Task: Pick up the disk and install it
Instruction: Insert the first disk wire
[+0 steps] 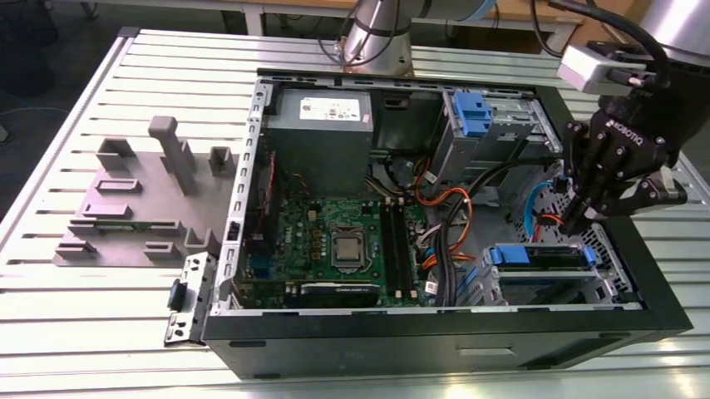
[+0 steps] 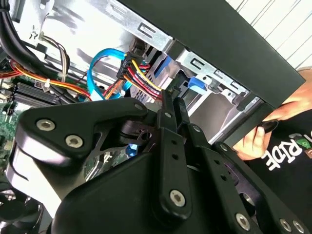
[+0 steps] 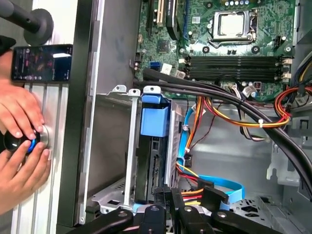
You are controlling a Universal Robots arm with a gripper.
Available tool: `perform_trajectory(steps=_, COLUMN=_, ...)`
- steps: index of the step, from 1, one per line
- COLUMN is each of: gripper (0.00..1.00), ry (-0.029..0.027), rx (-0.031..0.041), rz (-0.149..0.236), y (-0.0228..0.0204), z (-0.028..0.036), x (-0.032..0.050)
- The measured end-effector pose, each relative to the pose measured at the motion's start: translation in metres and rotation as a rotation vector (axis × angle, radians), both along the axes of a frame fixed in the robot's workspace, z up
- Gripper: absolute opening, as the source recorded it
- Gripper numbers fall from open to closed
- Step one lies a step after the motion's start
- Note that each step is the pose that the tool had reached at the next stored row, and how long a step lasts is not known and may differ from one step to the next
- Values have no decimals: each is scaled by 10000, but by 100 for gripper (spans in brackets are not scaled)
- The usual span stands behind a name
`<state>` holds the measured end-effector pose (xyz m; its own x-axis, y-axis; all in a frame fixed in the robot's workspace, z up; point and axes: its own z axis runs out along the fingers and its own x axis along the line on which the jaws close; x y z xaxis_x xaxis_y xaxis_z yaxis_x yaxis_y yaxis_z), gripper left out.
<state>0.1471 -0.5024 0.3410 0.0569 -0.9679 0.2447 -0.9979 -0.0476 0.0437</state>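
An open black computer case (image 1: pixel 444 332) lies on its side on a ribbed, silver-slatted counter (image 1: pixel 66 332). Inside it sit a green motherboard (image 1: pixel 332 241) with a square metal-capped processor socket, a grey metal power-supply box (image 1: pixel 322 125) with a white sticker, and bundles of orange, red, yellow and black cables (image 1: pixel 444 224).

The disk (image 3: pixel 151 161) stands on edge in a bare sheet-metal drive cage (image 3: pixel 130 146) at the case's corner — its blue plastic frame tab (image 1: pixel 536 256) shows at the top of the bay, the dark drive edge below it. A flat light-blue data cable (image 3: pixel 222 187) curls just beside the bay.

The tool (image 1: pixel 579 220), matte black with bolted link plates, hangs just beside the cage; its fingers (image 2: pixel 170 114) are nearly closed, gripping something thin.

A second blue tab (image 1: pixel 471 112) sits in the farther bay. A grey moulded fixture (image 1: pixel 145 199) with upright posts rests on the counter at the exterior view's left. A person's hands (image 3: pixel 19 141) rest on the counter outside the case wall.
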Motion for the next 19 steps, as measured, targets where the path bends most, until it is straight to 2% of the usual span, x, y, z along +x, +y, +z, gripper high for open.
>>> perform_trajectory(steps=2, gripper=17, ry=-90, rx=39, rz=0, y=-16, z=-6, x=-12)
perform_trajectory(steps=5, gripper=17, ry=-194, rx=40, rz=-34, y=-18, z=-10, x=-39)
perform_trajectory(steps=11, gripper=17, ry=-273, rx=32, rz=-376, y=-17, z=-19, x=-59)
perform_trajectory(steps=13, gripper=17, ry=-327, rx=35, rz=-399, y=-23, z=-27, x=-61)
perform_trajectory(steps=19, gripper=17, ry=-438, rx=86, rz=-399, y=-101, z=-55, x=-102)
